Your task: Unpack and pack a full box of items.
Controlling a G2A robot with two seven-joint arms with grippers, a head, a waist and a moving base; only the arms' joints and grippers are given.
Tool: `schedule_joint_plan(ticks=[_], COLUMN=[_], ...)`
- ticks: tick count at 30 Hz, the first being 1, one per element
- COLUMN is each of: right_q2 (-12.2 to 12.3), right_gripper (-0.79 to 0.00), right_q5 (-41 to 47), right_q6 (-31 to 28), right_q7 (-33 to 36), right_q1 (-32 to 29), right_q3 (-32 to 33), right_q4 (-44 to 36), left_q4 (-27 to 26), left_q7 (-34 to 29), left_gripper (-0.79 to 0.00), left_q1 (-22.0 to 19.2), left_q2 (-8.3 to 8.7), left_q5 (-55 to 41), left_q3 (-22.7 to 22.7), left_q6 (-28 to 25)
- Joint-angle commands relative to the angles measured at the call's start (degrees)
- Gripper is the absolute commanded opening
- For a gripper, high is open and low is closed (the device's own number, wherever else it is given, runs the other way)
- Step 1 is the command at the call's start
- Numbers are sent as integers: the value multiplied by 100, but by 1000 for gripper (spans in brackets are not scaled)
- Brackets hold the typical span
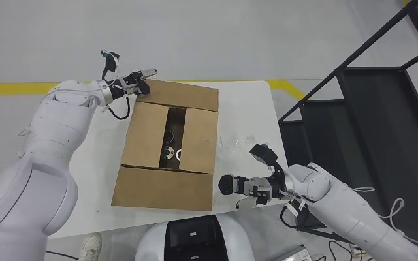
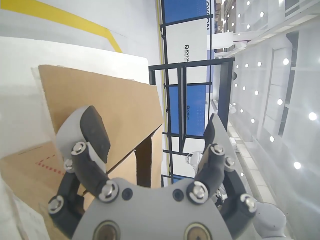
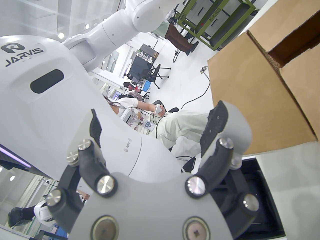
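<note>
A brown cardboard box (image 1: 147,130) sits on the white table (image 1: 245,104), its flaps spread and a narrow gap in the middle showing round metal items (image 1: 169,154) inside. My left gripper (image 1: 145,76) is open at the box's far left corner, beside the far flap (image 2: 105,96); nothing lies between its fingers (image 2: 93,128). My right gripper (image 1: 224,184) is open near the front edge of the table, just right of the near flap (image 3: 250,96), and empty.
Clear plastic pieces (image 1: 236,141) lie on the table right of the box. A dark metal stair frame (image 1: 353,111) stands close to the table's right side. A yellow floor line (image 1: 26,87) runs behind the table.
</note>
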Motion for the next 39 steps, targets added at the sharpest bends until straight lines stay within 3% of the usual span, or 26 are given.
schedule_joint_plan(ticks=[1, 26, 32, 39], right_q2=[0, 0, 0, 0], right_gripper=[0, 0, 0, 0], right_q5=[0, 0, 0, 0], right_q6=[0, 0, 0, 0], right_q7=[0, 0, 0, 0], right_q1=[0, 0, 0, 0], right_q3=[0, 0, 0, 0], right_q4=[0, 0, 0, 0], left_q4=[31, 48, 24, -281], left_q7=[33, -1109, -1526, -1597], left_gripper=[0, 0, 0, 0], left_q1=[-17, 48, 67, 237], left_q2=[7, 238, 346, 619], left_q5=[117, 733, 93, -688], left_q3=[10, -186, -570, -1099], left_q6=[27, -36, -284, -439])
